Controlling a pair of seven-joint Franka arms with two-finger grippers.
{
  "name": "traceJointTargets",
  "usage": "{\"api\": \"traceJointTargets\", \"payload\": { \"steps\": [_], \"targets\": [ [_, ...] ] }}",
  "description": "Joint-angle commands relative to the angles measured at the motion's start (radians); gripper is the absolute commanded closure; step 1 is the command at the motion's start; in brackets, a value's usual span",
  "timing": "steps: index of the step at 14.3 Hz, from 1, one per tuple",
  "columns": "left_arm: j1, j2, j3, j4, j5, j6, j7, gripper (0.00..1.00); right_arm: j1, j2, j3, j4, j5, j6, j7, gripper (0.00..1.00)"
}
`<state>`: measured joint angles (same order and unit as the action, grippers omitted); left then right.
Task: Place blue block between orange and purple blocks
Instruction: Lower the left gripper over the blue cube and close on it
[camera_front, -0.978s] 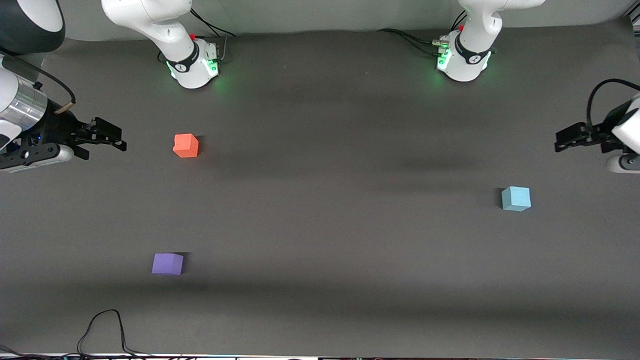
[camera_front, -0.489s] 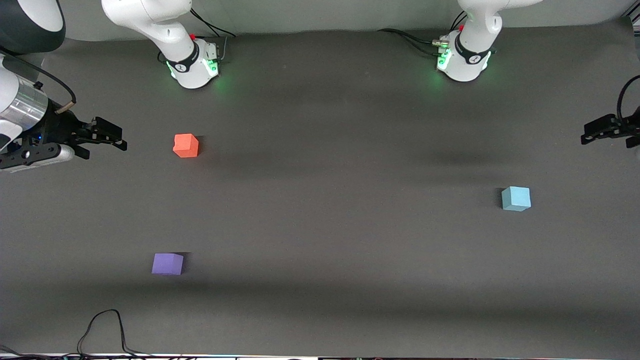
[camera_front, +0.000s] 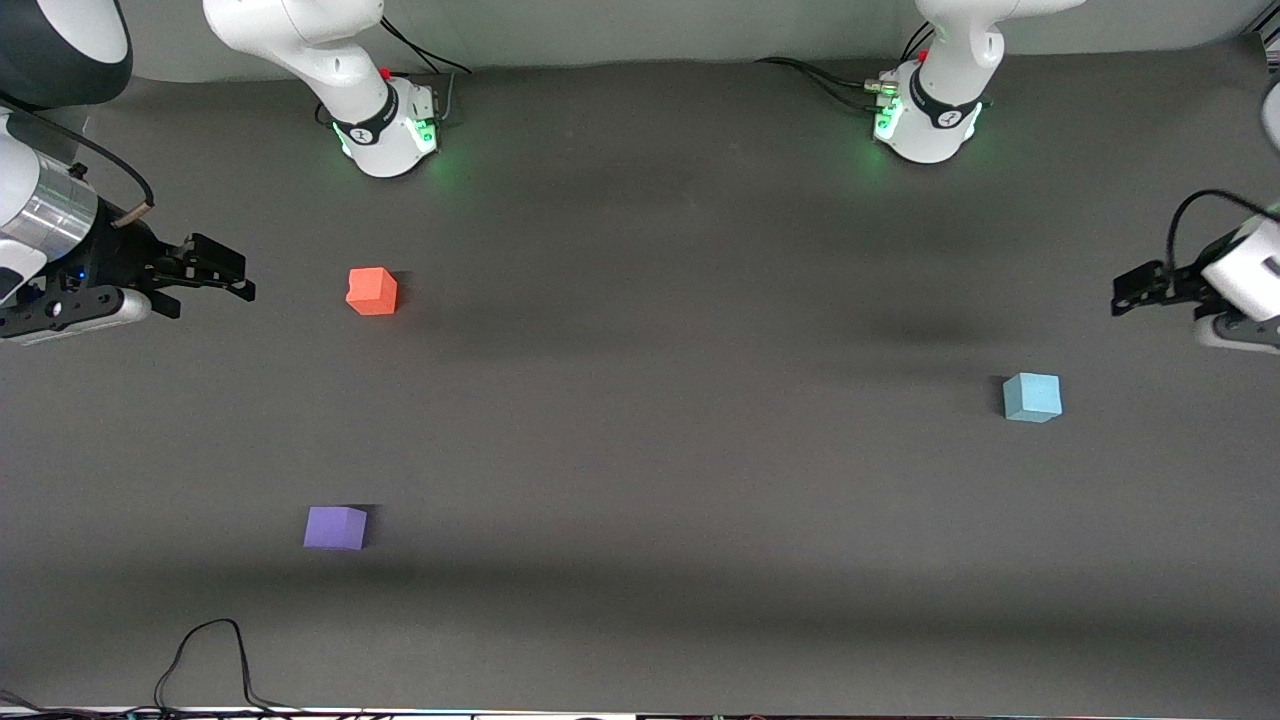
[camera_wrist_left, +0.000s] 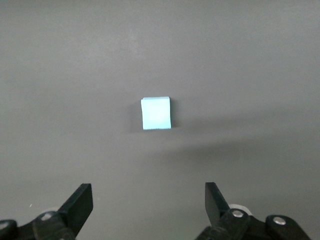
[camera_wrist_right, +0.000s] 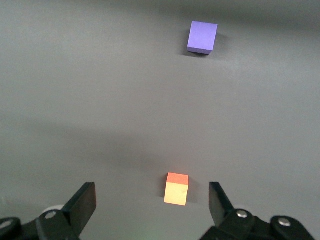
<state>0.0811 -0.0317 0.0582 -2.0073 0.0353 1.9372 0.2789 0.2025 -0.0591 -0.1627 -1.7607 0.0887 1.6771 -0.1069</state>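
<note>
blue block (camera_front: 1032, 397) sits flat on the dark grey table (camera_front: 660, 430) toward the left arm's end, alone, with nothing touching it and well apart from the other two cubes. in the left wrist view the blue block (camera_wrist_left: 156, 113) shows ahead of the two black fingers (camera_wrist_left: 79, 205), which stand wide apart with only bare table between them. the left gripper (camera_front: 1135, 290) hangs above the table at the left arm's end, close to the blue block but not touching it, jaws wide and holding nothing. the orange block (camera_front: 372, 291) lies toward the right arm's end, farther from the front camera, and the purple block (camera_front: 335, 527) lies at the same end, nearer to that camera, with an open stretch of table between the two. the right gripper (camera_front: 215, 272) waits above the table at the right arm's end, near the orange block yet clear of it, its jaws wide and empty. in the right wrist view the orange block (camera_wrist_right: 176, 189) appears between the spread fingers (camera_wrist_right: 82, 206), lying on the table below them, and the purple block (camera_wrist_right: 202, 37) shows farther off. a black cable (camera_front: 210, 660) loops on the table at the edge nearest the front camera, toward the right arm's end.
</note>
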Motion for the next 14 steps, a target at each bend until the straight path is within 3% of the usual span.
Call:
{"api": "traceJointTargets", "payload": {
  "steps": [1, 8, 14],
  "targets": [
    [0.003, 0.031, 0.005, -0.126, 0.015, 0.178, 0.012, 0.00, 0.008, -0.013, -0.006, -0.008, 0.017, -0.005, -0.016, 0.00],
    [0.006, 0.249, 0.008, -0.240, 0.015, 0.567, 0.013, 0.00, 0.009, -0.013, -0.004, -0.008, 0.017, -0.004, -0.016, 0.00],
    [0.009, 0.380, 0.011, -0.240, 0.015, 0.738, 0.014, 0.00, 0.009, -0.013, -0.004, -0.011, 0.017, -0.004, -0.016, 0.00]
  ]
}}
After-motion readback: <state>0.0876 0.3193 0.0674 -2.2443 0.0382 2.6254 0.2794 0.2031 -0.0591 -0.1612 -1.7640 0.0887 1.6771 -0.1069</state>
